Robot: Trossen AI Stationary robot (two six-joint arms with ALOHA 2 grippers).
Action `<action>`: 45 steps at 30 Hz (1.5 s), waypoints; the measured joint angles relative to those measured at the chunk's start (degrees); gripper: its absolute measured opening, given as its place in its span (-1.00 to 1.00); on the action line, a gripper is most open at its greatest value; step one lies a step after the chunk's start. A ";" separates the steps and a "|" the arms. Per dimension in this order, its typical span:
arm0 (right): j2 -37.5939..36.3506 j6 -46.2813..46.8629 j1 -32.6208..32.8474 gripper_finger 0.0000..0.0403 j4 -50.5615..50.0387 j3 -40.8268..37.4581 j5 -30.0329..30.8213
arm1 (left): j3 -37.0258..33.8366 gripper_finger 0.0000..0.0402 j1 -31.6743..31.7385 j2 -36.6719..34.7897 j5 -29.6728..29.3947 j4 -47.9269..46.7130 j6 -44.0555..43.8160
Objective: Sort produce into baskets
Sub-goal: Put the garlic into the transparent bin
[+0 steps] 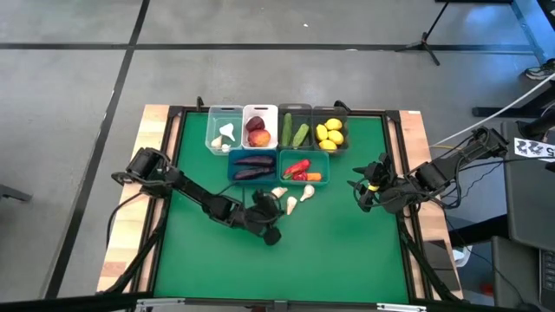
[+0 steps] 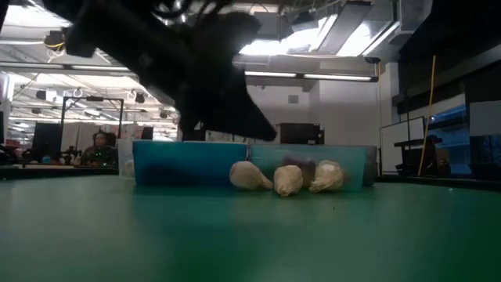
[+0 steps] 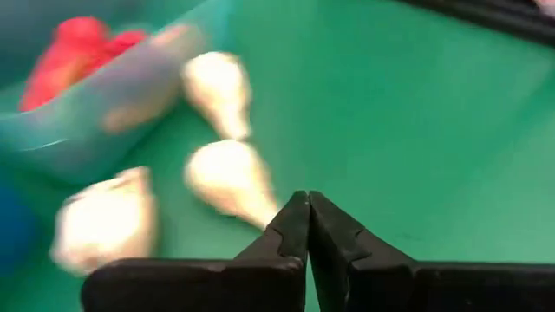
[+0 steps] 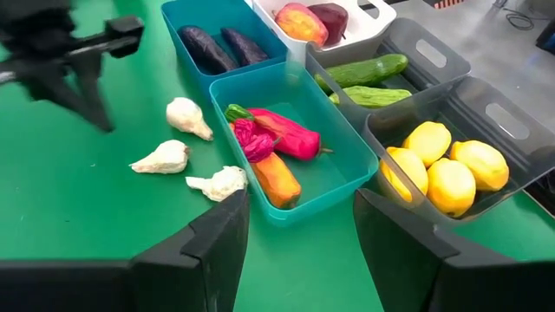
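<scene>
Three white garlic bulbs [image 1: 291, 198] lie on the green table just in front of the teal bin [image 1: 303, 167]; they also show in the left wrist view [image 3: 230, 178], the right wrist view [image 4: 186, 117] and the low view [image 2: 288, 178]. My left gripper [image 3: 308, 204] is shut and empty. It hangs above the table beside the garlic [image 1: 267, 211]. My right gripper [image 4: 299, 243] is open and empty at the table's right [image 1: 364, 186], facing the bins.
Six bins stand at the far middle. The clear one [image 1: 225, 128] holds garlic, the white one [image 1: 259, 128] peaches, a dark one [image 1: 295, 130] cucumbers, a dark one [image 1: 330, 132] lemons. The blue one [image 1: 252, 165] holds eggplants, the teal one peppers.
</scene>
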 joint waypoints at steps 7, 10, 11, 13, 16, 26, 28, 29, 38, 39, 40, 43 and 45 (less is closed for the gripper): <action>0.00 -0.02 0.01 0.04 -0.06 0.00 0.01 | 0.00 -1.00 -2.79 -1.51 -15.41 0.43 1.59; 0.00 -0.02 0.01 0.04 -0.09 0.00 -0.07 | 0.00 -0.94 -3.22 -1.49 -15.39 0.47 5.57; 0.00 -0.02 0.00 0.04 -0.09 0.00 -0.22 | 0.00 -0.89 -3.22 -1.49 -13.78 0.63 6.54; 0.00 -0.02 0.01 0.04 -0.09 0.00 -0.41 | 0.00 -0.78 -3.24 -1.43 -11.08 2.75 7.00; 0.00 -0.04 0.02 0.04 -0.09 0.00 -0.44 | 0.09 -0.58 -3.24 -1.49 -9.48 7.95 9.84; 0.00 -0.07 0.01 0.04 -0.09 0.00 -1.54 | 0.07 0.01 -1.28 -1.46 -7.49 0.61 9.85; 0.00 -0.02 0.02 0.04 -0.09 0.00 -1.57 | 0.07 0.08 -0.51 -1.46 -7.77 -1.34 8.62; 0.00 0.00 0.02 0.04 -0.09 0.00 -1.57 | 0.07 0.11 -0.02 -1.45 -7.79 -2.20 7.65; 0.00 0.02 0.02 0.04 -0.04 0.00 -1.57 | 0.07 0.24 3.02 -1.29 -7.90 -9.41 3.86; 0.00 0.00 0.02 0.04 -0.04 0.00 -1.57 | 0.07 0.25 3.03 -1.29 -7.90 -9.36 4.39; 0.00 0.00 0.02 0.04 -0.04 0.00 -1.57 | 0.07 0.26 3.17 -1.29 -7.90 -9.37 4.79; 0.00 -0.01 0.01 0.04 -0.07 0.00 -1.57 | 0.07 0.29 3.89 -0.76 -7.90 -9.04 4.90; 0.00 -0.02 0.01 0.04 -0.09 0.00 -1.57 | 0.07 0.30 4.32 0.05 -7.90 -9.03 4.70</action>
